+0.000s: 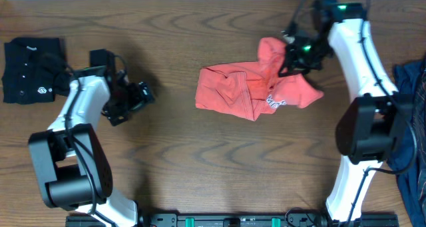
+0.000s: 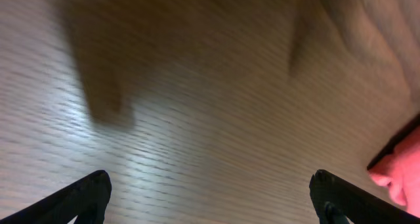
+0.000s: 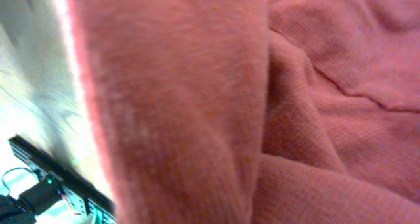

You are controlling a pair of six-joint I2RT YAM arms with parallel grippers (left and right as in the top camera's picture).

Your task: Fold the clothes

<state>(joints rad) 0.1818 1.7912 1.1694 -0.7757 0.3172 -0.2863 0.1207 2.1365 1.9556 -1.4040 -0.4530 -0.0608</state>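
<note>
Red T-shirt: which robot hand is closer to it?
Right. The right hand is shut on the red T-shirt at its top right corner. The left hand hangs open over the table, well off to the shirt's left.

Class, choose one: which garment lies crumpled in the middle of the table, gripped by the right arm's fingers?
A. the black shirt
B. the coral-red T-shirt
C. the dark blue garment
B: the coral-red T-shirt lies in the middle with the right fingers shut on its upper part. The black shirt lies far left and the dark blue garment at the right edge.
</note>
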